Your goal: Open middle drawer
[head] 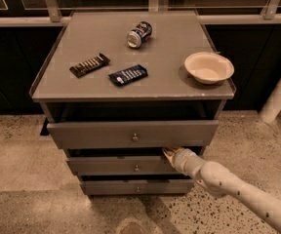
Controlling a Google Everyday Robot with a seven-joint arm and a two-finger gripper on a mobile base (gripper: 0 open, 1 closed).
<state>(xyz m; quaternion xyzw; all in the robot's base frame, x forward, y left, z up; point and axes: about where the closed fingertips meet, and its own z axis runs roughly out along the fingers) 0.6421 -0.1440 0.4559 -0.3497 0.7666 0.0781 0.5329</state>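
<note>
gripper (171, 153) at upper right edge of middle drawer (116, 166) | knob (136, 168) near, down-left of gripper | drawer-front long axis left-right | grip state: cannot tell

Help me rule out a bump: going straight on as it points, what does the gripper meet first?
Likely the top edge of the middle drawer, just below the top drawer; the gripper is at it, depth unclear.

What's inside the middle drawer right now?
Nothing shows: the middle drawer is barely out, and the top drawer above covers its inside. Only a dark gap is visible. The gripper is at its upper edge, right of the knob.
</note>
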